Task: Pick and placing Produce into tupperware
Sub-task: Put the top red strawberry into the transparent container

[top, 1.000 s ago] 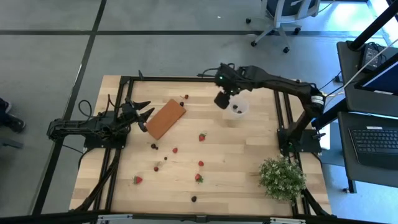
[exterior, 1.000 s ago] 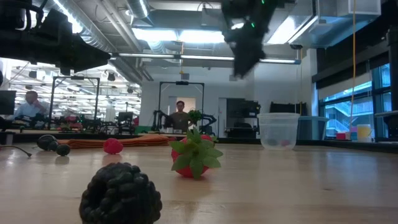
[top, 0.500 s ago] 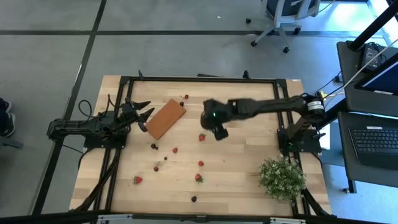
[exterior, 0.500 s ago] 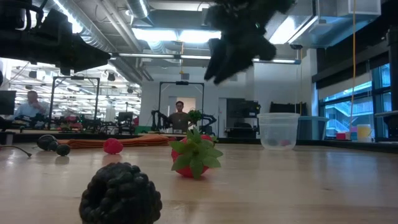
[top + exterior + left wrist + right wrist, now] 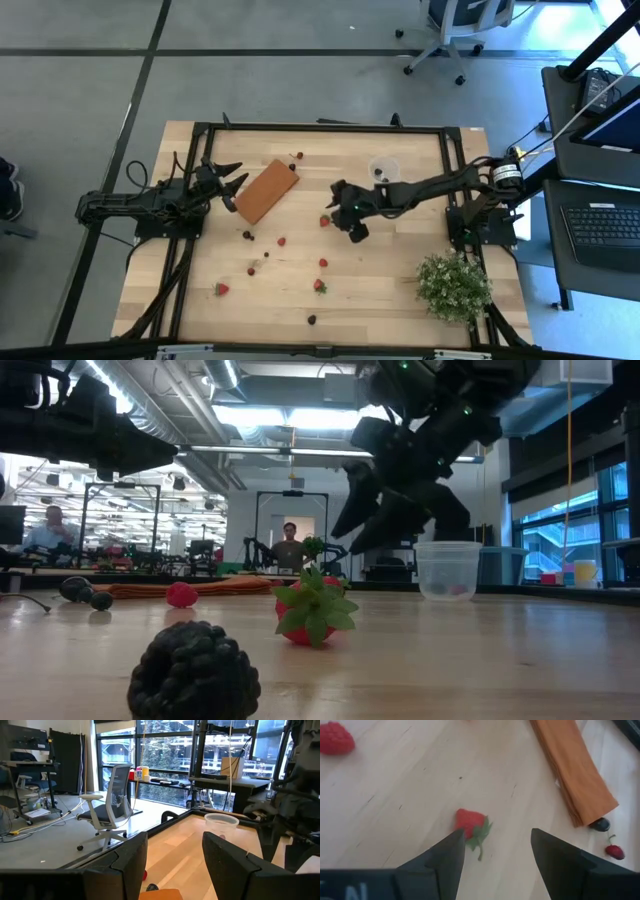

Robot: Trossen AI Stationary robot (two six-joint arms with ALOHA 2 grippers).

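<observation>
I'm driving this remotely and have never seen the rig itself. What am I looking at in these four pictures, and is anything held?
Two dark robot arms work at a wooden table. One picture looks straight down, one looks level across the tabletop, and one comes from each wrist. The left gripper waits, open, by the orange-brown folded cloth. The right gripper hangs open and empty over a strawberry. More berries lie scattered. The cup stands near the far edge; a green plant fills a corner. Nothing is held.
</observation>
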